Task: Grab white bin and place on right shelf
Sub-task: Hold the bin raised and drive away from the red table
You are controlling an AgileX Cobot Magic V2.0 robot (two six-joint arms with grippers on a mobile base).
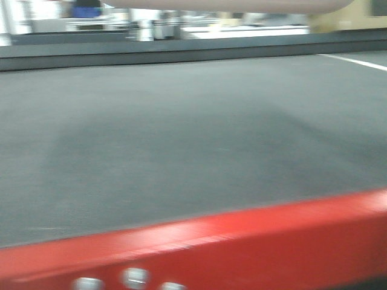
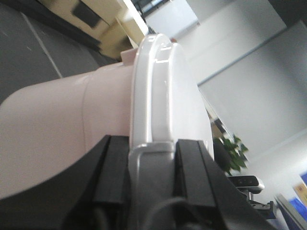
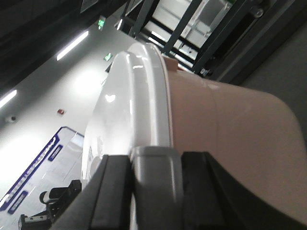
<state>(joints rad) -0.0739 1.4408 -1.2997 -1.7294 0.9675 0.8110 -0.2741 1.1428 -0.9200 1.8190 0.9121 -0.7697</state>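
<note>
The white bin is held up between both arms. Its pinkish underside (image 1: 230, 5) shows only as a strip at the top edge of the blurred front view. In the left wrist view the pinkish tub wall (image 2: 53, 129) and glossy white lid (image 2: 163, 86) fill the frame. My left gripper (image 2: 152, 165) is shut on the bin's grey handle. In the right wrist view I see the tub wall (image 3: 230, 129) and lid (image 3: 127, 100), and my right gripper (image 3: 156, 172) is shut on the grey handle at that end. The right shelf is out of view.
A red-framed table (image 1: 254, 241) with a dark mat top (image 1: 181, 139) fills the front view, below the bin. Far benches with a blue bin (image 1: 87, 8) stand behind it. A potted plant (image 2: 235, 153) and cardboard boxes (image 2: 96, 21) show beyond the bin.
</note>
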